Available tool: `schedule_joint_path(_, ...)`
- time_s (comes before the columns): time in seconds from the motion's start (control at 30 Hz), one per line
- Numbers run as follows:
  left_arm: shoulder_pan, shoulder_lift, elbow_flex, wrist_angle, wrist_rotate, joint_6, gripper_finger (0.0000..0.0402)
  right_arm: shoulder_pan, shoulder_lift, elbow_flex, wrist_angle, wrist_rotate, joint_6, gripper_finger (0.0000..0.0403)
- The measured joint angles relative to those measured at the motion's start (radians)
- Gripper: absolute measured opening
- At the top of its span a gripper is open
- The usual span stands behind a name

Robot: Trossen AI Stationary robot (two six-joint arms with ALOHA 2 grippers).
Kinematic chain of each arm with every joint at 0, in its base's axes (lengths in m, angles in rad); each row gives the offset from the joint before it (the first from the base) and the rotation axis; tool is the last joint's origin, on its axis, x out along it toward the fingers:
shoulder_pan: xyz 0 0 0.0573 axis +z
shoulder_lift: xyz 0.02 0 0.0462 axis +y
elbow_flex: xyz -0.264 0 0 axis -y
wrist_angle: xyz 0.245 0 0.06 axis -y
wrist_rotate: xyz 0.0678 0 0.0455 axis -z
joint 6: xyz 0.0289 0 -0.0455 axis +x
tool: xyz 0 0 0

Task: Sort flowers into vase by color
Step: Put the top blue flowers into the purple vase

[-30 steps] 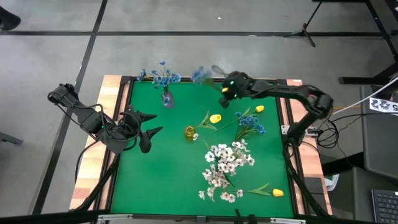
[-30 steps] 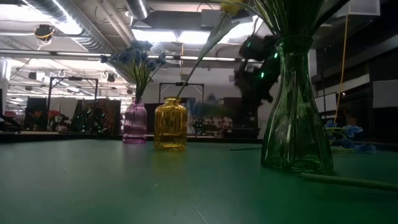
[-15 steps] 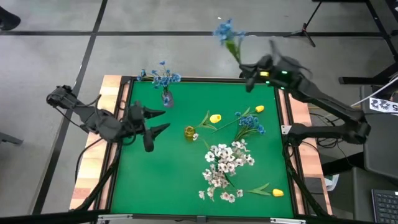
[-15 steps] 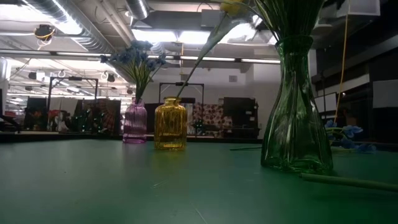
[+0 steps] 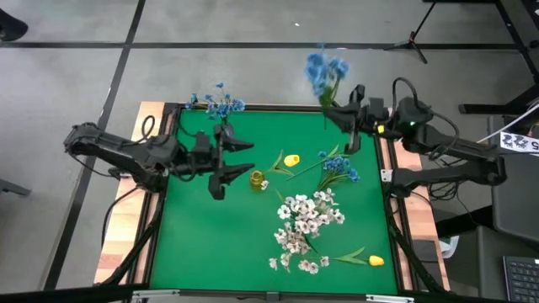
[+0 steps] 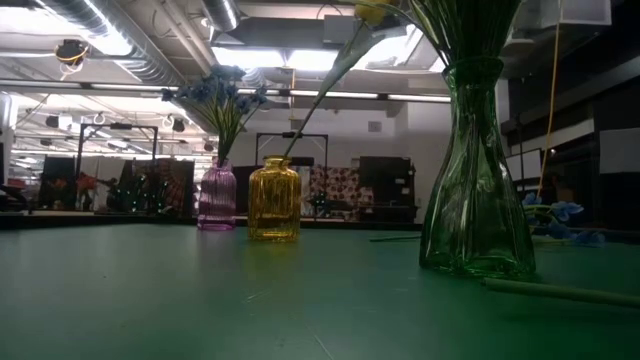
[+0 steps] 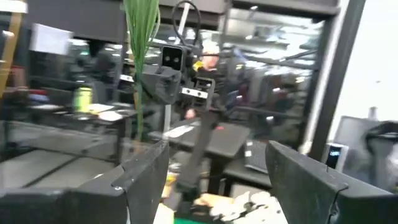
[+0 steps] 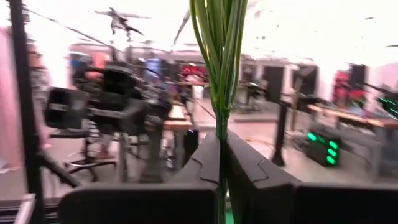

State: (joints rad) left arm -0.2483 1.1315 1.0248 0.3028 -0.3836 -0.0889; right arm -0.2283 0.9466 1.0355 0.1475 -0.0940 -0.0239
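My right gripper point(image 5: 337, 112) hovers over the table's far right corner, shut on a sprig of blue flowers point(image 5: 324, 71). My left gripper point(image 5: 229, 165) hangs open over the table's left half, beside the yellow vase point(image 5: 256, 178), and touches nothing. A purple vase point(image 6: 217, 195) holds blue flowers, the yellow vase point(image 6: 273, 198) holds one long stem, and a green vase point(image 6: 475, 170) holds green stems. White blossoms point(image 5: 305, 220) spread over the middle. More blue flowers point(image 5: 338, 166) and yellow buds point(image 5: 291, 159) lie on the green mat. My right gripper pinches the sprig's bundle of thin green stems point(image 8: 218, 127) between its two fingers. The fingers come level from the table's right side and lie across the stems. The sprig stands upright above the fingers, blossoms on top, lifted clear of the table.
Another yellow bud point(image 5: 376, 260) lies near the front right corner and one point(image 5: 351, 147) by the right edge. The green mat point(image 5: 194, 244) has bare room at front left. Wooden strips point(image 5: 126, 236) border the table.
My right gripper has risen from low over the table's far side, carrying the blue sprig up and toward the right edge, and has tipped from slanting down to level; the sprig now stands upright. My left gripper has moved toward the table's middle and tipped up, still open.
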Motion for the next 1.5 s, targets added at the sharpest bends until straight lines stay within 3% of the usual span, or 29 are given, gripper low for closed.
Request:
schedule_joint_path(0.1, 0.033, 0.036, 0.0, 0.034, 0.064, -0.017, 0.0262, 0.079, 0.031, 0.0, 0.028, 0.024, -0.034, 0.0008)
schedule_joint_path(0.23, 0.067, 0.072, 0.0, 0.066, 0.068, -0.028, 0.0262, 0.157, 0.087, 0.0, 0.065, 0.06, -0.062, 0.0008)
schedule_joint_path(0.47, 0.13, 0.104, 0.0, 0.158, 0.168, -0.066, 0.0262, 0.225, 0.195, 0.0, 0.238, 0.023, -0.062, 0.0009)
schedule_joint_path(0.63, 0.157, 0.104, 0.0, 0.166, 0.183, -0.068, 0.0262, 0.225, 0.272, 0.06, 0.246, -0.008, -0.062, 0.0009)
schedule_joint_path(0.83, 0.167, 0.104, 0.0, 0.178, 0.277, -0.086, 0.0262, 0.222, 0.362, 0.134, 0.243, -0.029, -0.064, 0.0009)
schedule_joint_path(1.5, 0.167, 0.104, 0.001, 0.199, 0.277, -0.012, 0.0262, 0.222, 0.472, 0.176, 0.256, -0.056, -0.048, 0.001)
